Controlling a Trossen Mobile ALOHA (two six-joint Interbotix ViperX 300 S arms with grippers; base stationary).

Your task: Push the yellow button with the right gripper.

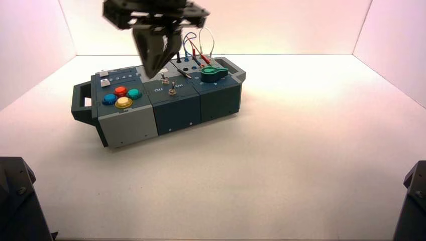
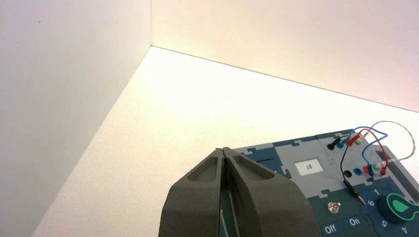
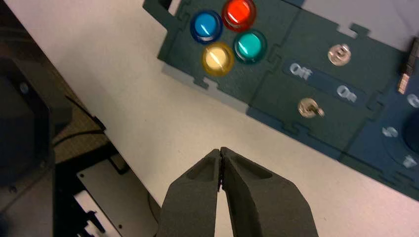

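The yellow button [image 1: 123,102] is the front one of four round buttons at the left end of the box [image 1: 128,125]. It also shows in the right wrist view [image 3: 218,58], untouched. My right gripper [image 1: 156,74] hangs high above the table, shut and empty. In the high view it overlaps the box's back edge. In its own view the right gripper [image 3: 220,149] shows over bare white table in front of the box, well apart from the yellow button. My left gripper [image 2: 225,149] is shut and empty, and shows only in its own view.
Red [image 3: 238,13], blue [image 3: 206,25] and teal [image 3: 250,46] buttons crowd the yellow one. Two toggle switches [image 1: 172,90] stand mid-box by the Off/On lettering. A green knob [image 1: 213,74] and looped wires [image 1: 198,45] are at the right end. Black arm housings [image 1: 15,201] fill the front corners.
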